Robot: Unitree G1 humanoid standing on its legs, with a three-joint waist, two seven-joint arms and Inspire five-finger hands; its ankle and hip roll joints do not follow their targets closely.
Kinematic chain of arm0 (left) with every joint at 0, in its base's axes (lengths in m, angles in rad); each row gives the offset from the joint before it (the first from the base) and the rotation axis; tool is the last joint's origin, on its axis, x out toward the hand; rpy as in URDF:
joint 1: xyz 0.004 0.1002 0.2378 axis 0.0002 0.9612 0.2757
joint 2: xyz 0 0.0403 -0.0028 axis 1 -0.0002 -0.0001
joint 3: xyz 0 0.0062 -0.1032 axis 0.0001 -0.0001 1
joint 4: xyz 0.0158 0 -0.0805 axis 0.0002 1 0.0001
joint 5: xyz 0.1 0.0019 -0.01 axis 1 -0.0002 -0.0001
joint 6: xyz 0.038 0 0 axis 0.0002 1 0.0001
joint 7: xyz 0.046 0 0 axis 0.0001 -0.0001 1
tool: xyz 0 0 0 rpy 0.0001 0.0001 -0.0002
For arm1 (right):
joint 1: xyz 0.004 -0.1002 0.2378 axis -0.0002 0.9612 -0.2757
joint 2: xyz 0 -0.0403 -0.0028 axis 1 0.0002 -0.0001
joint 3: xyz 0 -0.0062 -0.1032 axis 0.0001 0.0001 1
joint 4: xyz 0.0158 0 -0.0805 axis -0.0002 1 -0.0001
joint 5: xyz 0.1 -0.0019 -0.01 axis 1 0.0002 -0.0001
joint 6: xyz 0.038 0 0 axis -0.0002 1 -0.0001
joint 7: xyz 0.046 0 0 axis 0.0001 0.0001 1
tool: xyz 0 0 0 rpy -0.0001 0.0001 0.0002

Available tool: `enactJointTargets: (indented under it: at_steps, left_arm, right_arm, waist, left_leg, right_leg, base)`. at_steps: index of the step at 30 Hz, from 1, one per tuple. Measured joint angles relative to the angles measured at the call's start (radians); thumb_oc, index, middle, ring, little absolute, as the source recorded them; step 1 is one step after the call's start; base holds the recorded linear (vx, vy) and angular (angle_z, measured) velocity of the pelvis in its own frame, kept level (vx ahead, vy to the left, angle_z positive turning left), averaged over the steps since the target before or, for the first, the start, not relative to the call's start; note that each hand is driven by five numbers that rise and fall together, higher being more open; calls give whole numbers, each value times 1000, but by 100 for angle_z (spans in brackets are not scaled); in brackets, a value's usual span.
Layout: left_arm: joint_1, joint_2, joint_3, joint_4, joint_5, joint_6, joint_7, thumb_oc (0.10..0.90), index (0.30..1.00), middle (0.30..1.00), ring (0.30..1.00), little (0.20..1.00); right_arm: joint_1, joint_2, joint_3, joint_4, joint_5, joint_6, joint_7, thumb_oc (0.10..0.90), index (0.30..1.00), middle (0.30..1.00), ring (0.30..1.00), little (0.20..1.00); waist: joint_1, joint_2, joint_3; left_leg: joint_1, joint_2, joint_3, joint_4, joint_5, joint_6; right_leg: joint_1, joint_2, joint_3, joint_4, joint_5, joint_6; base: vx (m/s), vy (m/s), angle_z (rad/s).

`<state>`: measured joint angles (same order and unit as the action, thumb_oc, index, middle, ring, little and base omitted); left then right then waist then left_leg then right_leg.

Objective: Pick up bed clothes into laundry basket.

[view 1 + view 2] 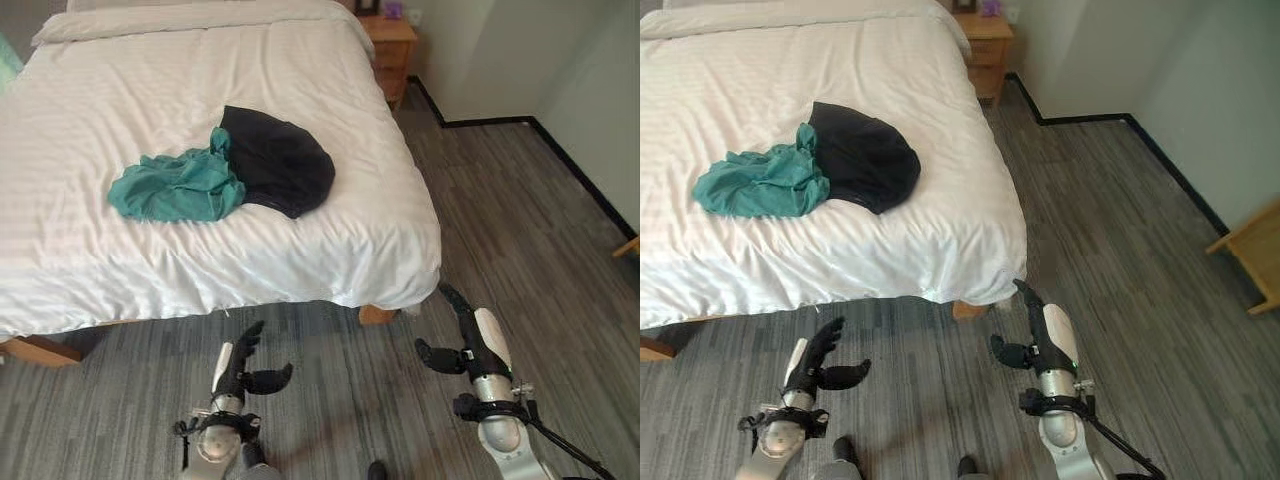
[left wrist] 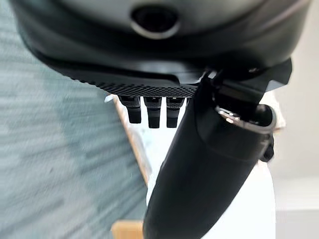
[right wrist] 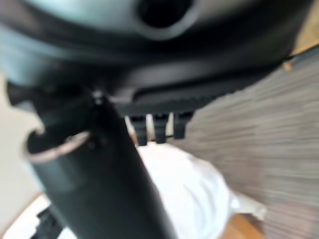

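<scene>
**Teal and black on a white striped bed**

The teal garment (image 1: 176, 188) lies against a black garment (image 1: 280, 160) on the white bed cover (image 1: 120, 90), which carries faint woven stripes. The floor (image 1: 500, 220) is grey with a streaked wood-grain pattern. The nightstand (image 1: 392, 52) is orange-brown wood. Both robot hands are dark, the left robot hand (image 1: 240, 372) and right robot hand (image 1: 470, 345) each with a white patch.

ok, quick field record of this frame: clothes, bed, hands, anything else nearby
teal garment: crumpled on the bed, near its foot
black garment: beside the teal one, touching it, on the side nearer the nightstand
bed: white striped duvet, wooden legs
left hand: open, empty, above the floor short of the bed
right hand: open, empty, near the bed's foot corner
nightstand: wooden, by the head of the bed
floor: grey wood-look planks
</scene>
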<state>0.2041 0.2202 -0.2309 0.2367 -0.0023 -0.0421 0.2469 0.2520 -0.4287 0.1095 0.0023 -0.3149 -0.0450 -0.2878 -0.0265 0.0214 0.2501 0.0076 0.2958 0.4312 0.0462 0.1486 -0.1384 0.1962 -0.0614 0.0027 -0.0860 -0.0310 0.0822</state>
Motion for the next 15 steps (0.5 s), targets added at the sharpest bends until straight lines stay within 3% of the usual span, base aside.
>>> enactJointTargets:
  at_steps: [2, 5, 7, 8, 9, 10, 12, 15]
  left_arm:
    - [3, -1, -8, 1, -17, 0, -2, 800, 900, 900, 900, 900]
    - [5, 0, -8, 1, -35, -1, -14, 800, 900, 900, 900, 900]
    - [-2, 8, -6, -4, -37, -2, -19, 800, 900, 900, 900, 900]
    - [0, 11, -5, -6, -38, -2, -19, 800, 900, 900, 900, 900]
    - [6, 8, -8, -7, -40, -1, -19, 800, 900, 900, 900, 900]
    - [-1, 13, -7, -2, -46, 0, -20, 800, 900, 900, 900, 900]
    - [-6, 22, -1, -8, -56, 0, -20, 800, 900, 900, 900, 900]
    - [-6, 68, 1, -9, -56, 2, -32, 800, 900, 900, 900, 900]
  right_arm:
    - [8, 3, 4, 38, 20, 0, 4, 800, 900, 900, 900, 900]
    - [20, 5, 0, 76, 47, 2, 18, 800, 900, 900, 900, 900]
    - [22, 10, 2, 79, 60, 2, 24, 800, 900, 900, 900, 900]
    - [23, 18, -3, 79, 66, 2, 25, 800, 900, 900, 900, 900]
    - [27, 19, -4, 79, 76, 2, 24, 800, 900, 900, 900, 900]
    - [20, 40, -5, 100, 91, 2, 25, 800, 900, 900, 900, 900]
    - [25, 69, -5, 110, 116, 4, 28, 800, 900, 900, 900, 900]
    - [27, 119, 7, 114, 156, 6, 47, 800, 900, 900, 900, 900]
  waist:
    - [-7, -7, 11]
    - [-20, -11, 18]
    - [-34, -21, 20]
    - [-47, -24, 17]
    - [-65, -10, 8]
    - [-75, -6, -3]
    - [-74, -14, -8]
    - [-72, -41, -17]
  left_leg:
    - [-9, -9, -49, 3, 29, -33]
    - [-27, -55, -115, 25, 44, -33]
    - [-36, -91, -117, 2, 69, -27]
    - [-34, -108, -110, -2, 28, -15]
    - [-27, -114, -110, -24, -17, 34]
    - [-19, -133, -108, -61, -36, 45]
    - [4, -164, -114, -138, -8, 52]
    - [7, -190, -115, -137, -1, 68]
  right_leg:
    - [-1, -14, -8, -7, -2, -9]
    - [-2, -51, -23, -5, 0, -3]
    - [-8, -87, -41, -12, 0, 16]
    - [-6, -97, -61, -11, -2, 27]
    - [-7, -93, -77, -12, 2, 35]
    - [-6, -102, -85, -8, 0, 44]
    - [-11, -117, -88, -5, 1, 62]
    - [-2, -144, -96, -5, 1, 69]
  base:
    - [-269, -61, 12]
    - [-212, -2, 13]
    - [-40, 99, 23]
    - [7, 117, 39]
    - [11, 118, 46]
    - [6, 110, 32]
    - [36, 79, 17]
    - [36, 65, 6]
